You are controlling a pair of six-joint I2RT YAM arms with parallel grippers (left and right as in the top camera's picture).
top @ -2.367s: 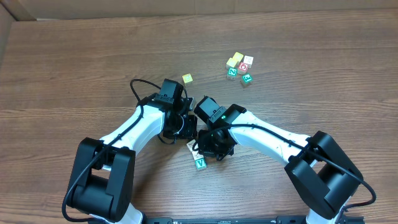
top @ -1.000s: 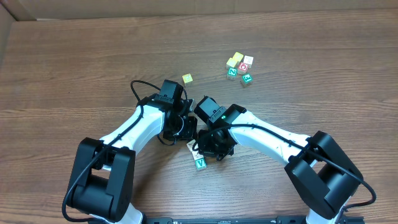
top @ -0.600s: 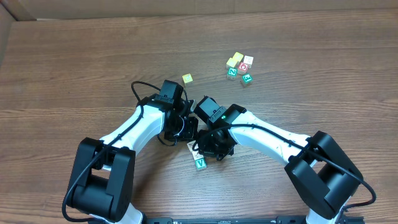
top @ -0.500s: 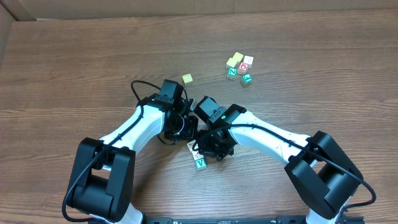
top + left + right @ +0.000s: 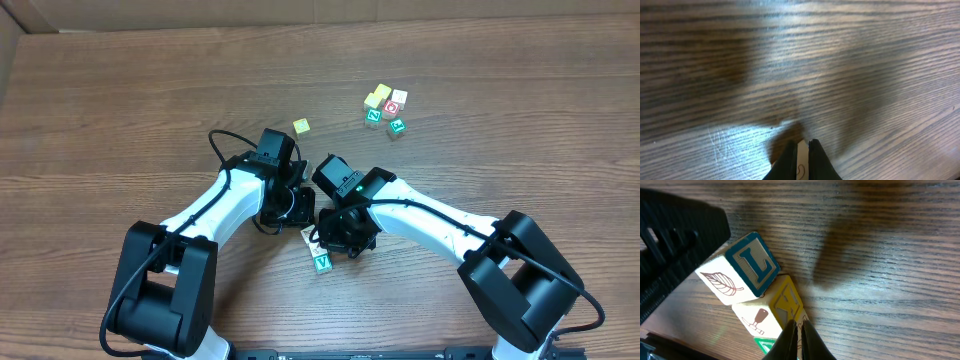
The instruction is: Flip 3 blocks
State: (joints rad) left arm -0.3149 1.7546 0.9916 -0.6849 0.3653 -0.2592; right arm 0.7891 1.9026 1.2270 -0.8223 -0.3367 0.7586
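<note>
Pretty much all I see is brown wood-grain tabletop [image 5: 120, 110], with a pale tan strip [image 5: 300, 8] along the top edge and upper left, softly lit.

the left pincer [image 5: 804, 152] points down at the wood-grain table [image 5: 850, 60], its two dark fingertips [image 5: 788, 161] drawn almost together at the bottom edge. a thin strip of a white block [image 5: 801, 165] with a small dark mark shows in the slit between them. a shadow lies just left of the tips.
</note>
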